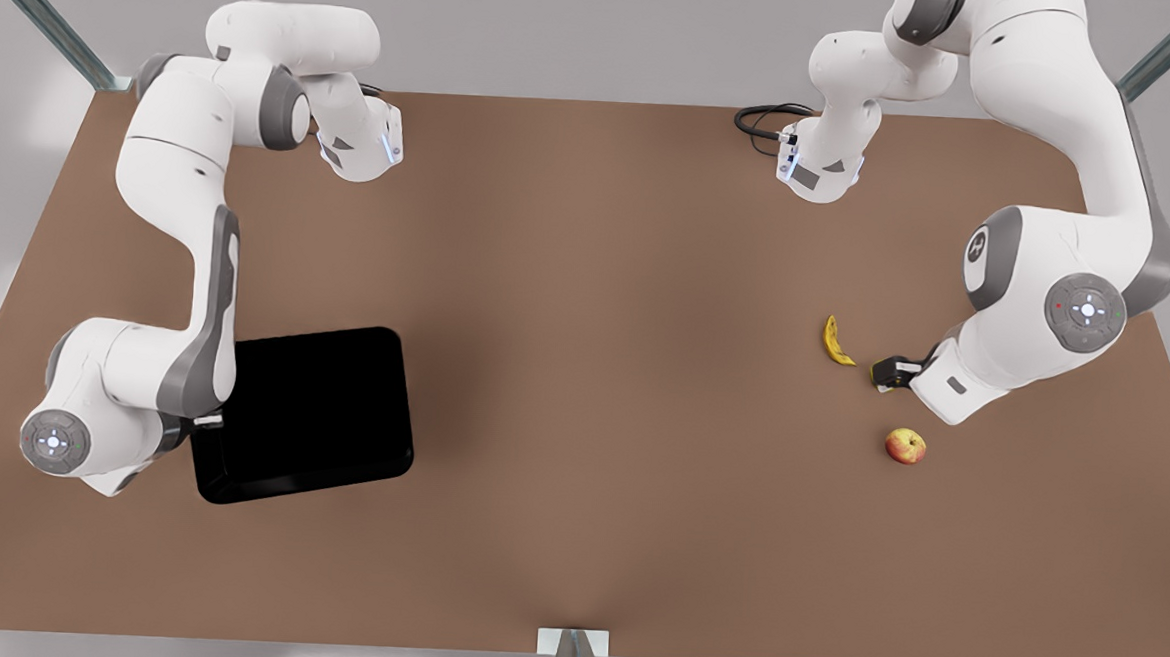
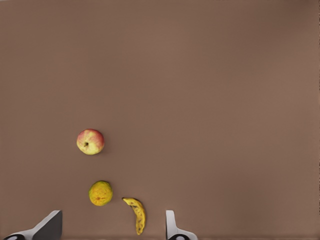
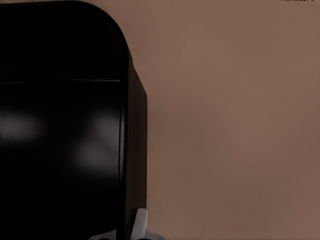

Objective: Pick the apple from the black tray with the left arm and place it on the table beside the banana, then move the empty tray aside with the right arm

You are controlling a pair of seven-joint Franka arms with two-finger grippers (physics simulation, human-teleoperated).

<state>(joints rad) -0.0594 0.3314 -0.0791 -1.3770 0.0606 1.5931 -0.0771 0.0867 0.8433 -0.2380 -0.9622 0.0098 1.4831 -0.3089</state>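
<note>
The apple lies on the brown table at the front view's right, a short way from the banana. My left gripper hovers between them, open and holding nothing. The black tray rests empty at the front view's left. At the tray's edge, my right gripper is shut on the rim, one finger on each side of it.
A round yellow-orange fruit sits between the apple and the banana. A black cable loops at the table's far edge. Open tabletop stretches between the tray and the fruit.
</note>
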